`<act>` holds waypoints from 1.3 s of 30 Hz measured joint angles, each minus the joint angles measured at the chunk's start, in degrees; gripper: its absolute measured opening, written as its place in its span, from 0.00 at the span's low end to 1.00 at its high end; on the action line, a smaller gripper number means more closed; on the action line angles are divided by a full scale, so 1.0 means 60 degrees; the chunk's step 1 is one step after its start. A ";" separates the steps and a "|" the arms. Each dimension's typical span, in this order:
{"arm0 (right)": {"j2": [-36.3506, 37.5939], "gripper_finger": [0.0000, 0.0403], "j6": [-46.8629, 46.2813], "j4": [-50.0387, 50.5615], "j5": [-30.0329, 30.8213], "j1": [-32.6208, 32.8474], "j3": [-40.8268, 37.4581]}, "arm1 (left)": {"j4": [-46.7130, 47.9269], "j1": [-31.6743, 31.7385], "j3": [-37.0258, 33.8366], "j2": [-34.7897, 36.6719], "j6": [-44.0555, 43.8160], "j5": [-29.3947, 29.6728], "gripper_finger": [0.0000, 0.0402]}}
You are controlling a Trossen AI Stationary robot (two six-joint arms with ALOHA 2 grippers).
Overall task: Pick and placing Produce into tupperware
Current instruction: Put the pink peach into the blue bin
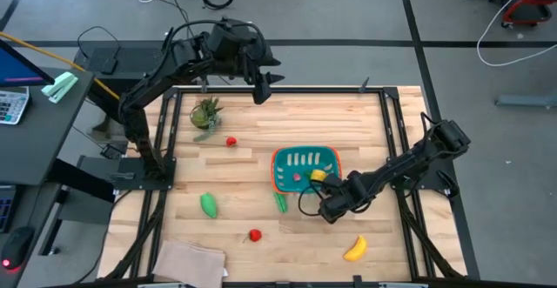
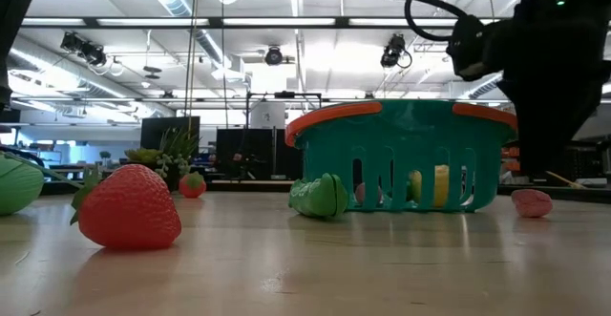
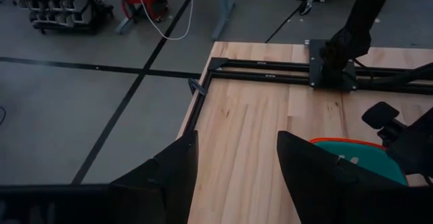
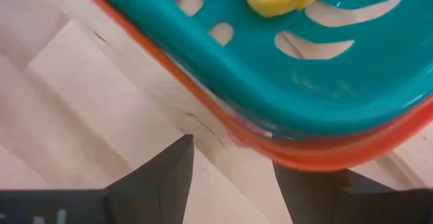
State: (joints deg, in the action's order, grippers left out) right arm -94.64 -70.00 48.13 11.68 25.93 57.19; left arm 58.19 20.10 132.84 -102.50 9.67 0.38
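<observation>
The teal tupperware (image 1: 304,168) stands mid-table with a yellow chunk (image 1: 318,175) lying inside it. My right gripper (image 1: 329,204) points down, open, just outside the tupperware's near right corner (image 4: 298,116); bare wood and the tupperware's orange rim show between its fingers. My left gripper (image 1: 261,84) hangs open, high over the table's far edge, with nothing in it. Loose produce lies on the wood: a banana (image 1: 354,250), two green pods (image 1: 209,204) (image 1: 280,201), and red pieces (image 1: 231,142) (image 1: 255,234). A pink piece (image 2: 532,202) lies right of the tupperware.
A spiky potted plant (image 1: 205,114) stands at the far left and a tan cloth (image 1: 187,260) lies at the near left corner. Black frame rails (image 1: 393,123) run along the table's sides. Bare wood lies between the tupperware and the banana.
</observation>
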 joint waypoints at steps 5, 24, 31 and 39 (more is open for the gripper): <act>-0.0230 0.51 -0.0053 -0.0452 -0.0257 0.0003 -0.0151 | -0.0007 -0.0004 -0.0001 -0.0004 -0.0004 0.0000 0.50; -0.0387 0.49 -0.0419 -0.1336 0.0265 -0.0127 -0.0769 | -0.0011 0.0000 -0.0001 -0.0007 -0.0004 0.0001 0.49; -0.0387 0.49 -0.0329 -0.1499 0.0567 -0.0272 -0.0769 | -0.0011 0.0000 -0.0001 -0.0007 0.0004 0.0001 0.49; -0.0387 0.49 0.0050 -0.1648 0.0921 -0.0788 -0.0769 | -0.0010 0.0000 -0.0001 -0.0011 0.0007 0.0002 0.49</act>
State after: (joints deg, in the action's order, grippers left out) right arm -96.97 -69.70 38.24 17.21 21.20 52.58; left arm 58.13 20.10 132.84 -102.56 9.72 0.39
